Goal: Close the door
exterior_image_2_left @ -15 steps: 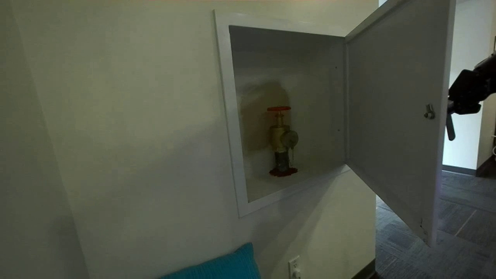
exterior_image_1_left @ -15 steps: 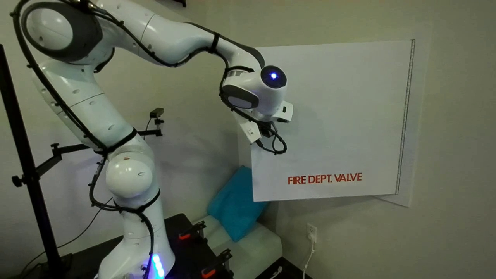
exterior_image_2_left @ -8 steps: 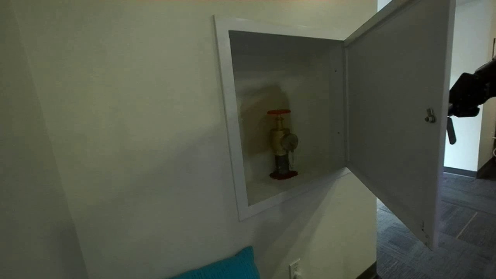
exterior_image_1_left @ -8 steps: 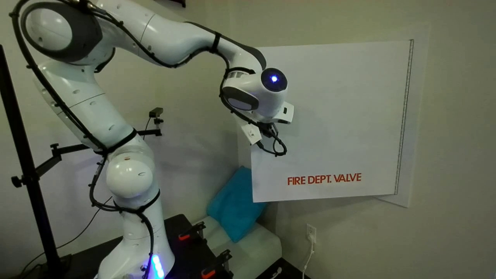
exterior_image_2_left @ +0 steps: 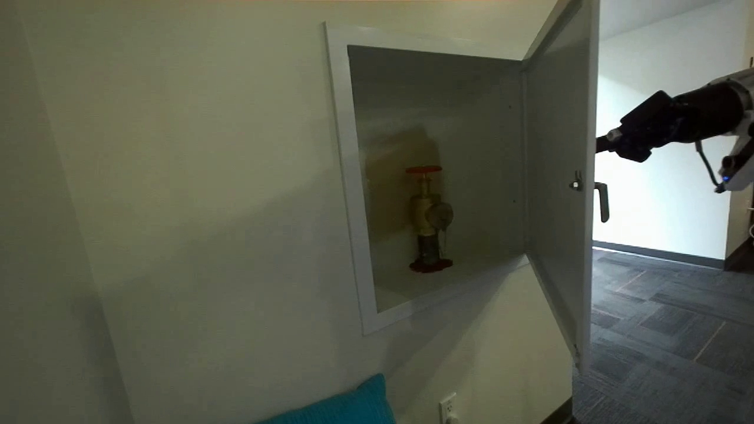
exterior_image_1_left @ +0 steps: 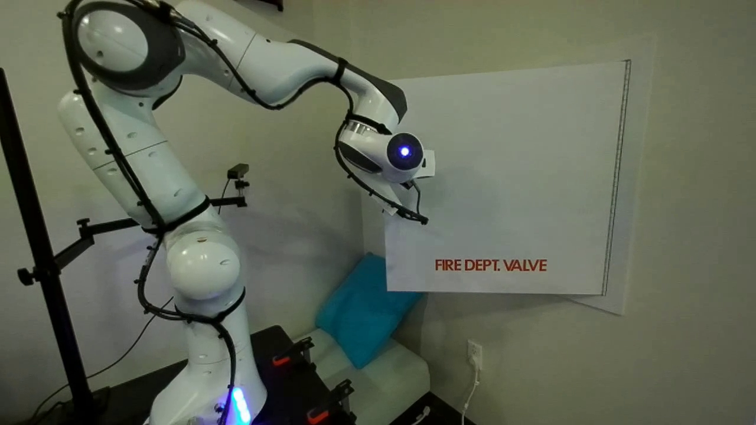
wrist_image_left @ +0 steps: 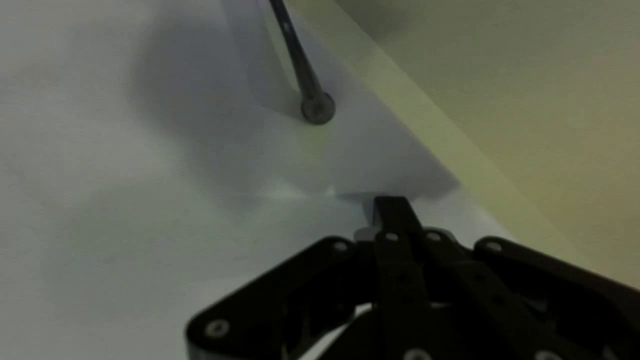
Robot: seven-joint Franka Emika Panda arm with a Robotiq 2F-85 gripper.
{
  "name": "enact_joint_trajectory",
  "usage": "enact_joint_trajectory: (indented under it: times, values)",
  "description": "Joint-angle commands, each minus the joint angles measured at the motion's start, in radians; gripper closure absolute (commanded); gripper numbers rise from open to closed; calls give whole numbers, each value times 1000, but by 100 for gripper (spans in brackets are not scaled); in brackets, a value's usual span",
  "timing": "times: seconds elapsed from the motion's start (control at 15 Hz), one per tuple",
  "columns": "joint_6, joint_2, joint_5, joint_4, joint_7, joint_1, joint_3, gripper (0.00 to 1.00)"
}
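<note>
Pale wall [exterior_image_2_left: 224, 147] is seen around an exposed recess [exterior_image_2_left: 394, 88]; door [exterior_image_1_left: 502, 177] is angled out, outer face touched near its handle [wrist_image_left: 298, 55] by gripper [wrist_image_left: 405, 220], jaws pinched together.

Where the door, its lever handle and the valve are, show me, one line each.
Door [exterior_image_1_left: 508, 177]: in an exterior view, on the middle of its white outer face.
Lever handle [wrist_image_left: 300, 62]: in the wrist view, partway along its lever.
Valve [exterior_image_2_left: 421, 215]: in an exterior view, on its brass-coloured body.
</note>
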Motion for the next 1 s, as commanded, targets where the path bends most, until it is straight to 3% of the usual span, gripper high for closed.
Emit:
enact_joint_trajectory:
  times: [0.0,0.4,0.93]
  values:
    - [103,86,159,73,-191,37,111,100]
    - [403,242,392,266,-563,84,263,100]
    - [665,519,602,634,-964,129,317,100]
